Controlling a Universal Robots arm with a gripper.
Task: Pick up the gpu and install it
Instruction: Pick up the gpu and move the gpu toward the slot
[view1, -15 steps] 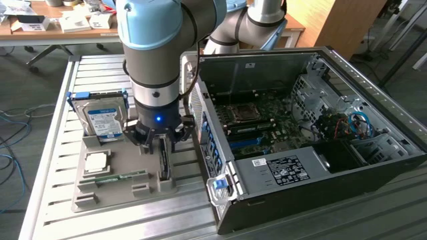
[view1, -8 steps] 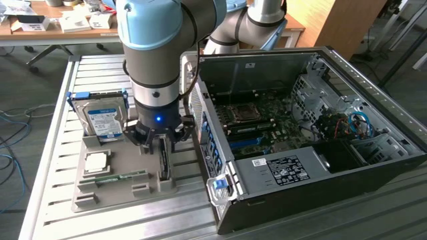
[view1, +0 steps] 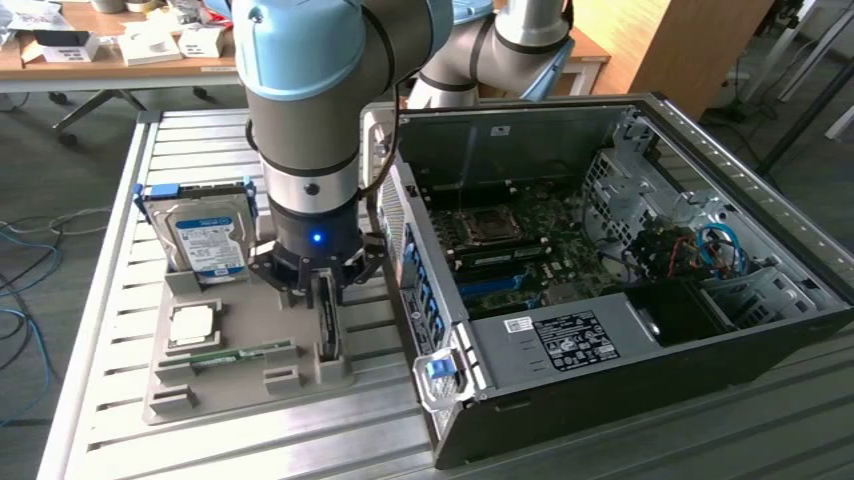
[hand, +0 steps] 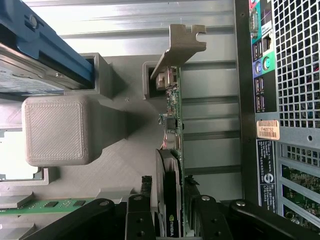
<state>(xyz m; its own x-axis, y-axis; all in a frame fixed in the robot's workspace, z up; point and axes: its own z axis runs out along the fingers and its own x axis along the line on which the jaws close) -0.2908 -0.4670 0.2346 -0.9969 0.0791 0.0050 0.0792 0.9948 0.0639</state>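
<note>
Gray tray (view1: 227, 400) — we are grabbing; our gripper (hand: 171, 220) is sitting around the gpu (hand: 174, 125), squeezing or not we cannot tell; lifting is needing a straight pull.

The gpu (hand: 173, 125) is a matt green circuit board with a dull, silvery metal bracket. The tray (hand: 55, 130) holding it is grey plastic, finely ridged in layers. The table (view1: 107, 200) is ribbed bare metal with a soft sheen. The computer case (hand: 243, 125) is dark painted metal with perforated panels. The end effector (hand: 170, 210) looks matt black.
</note>
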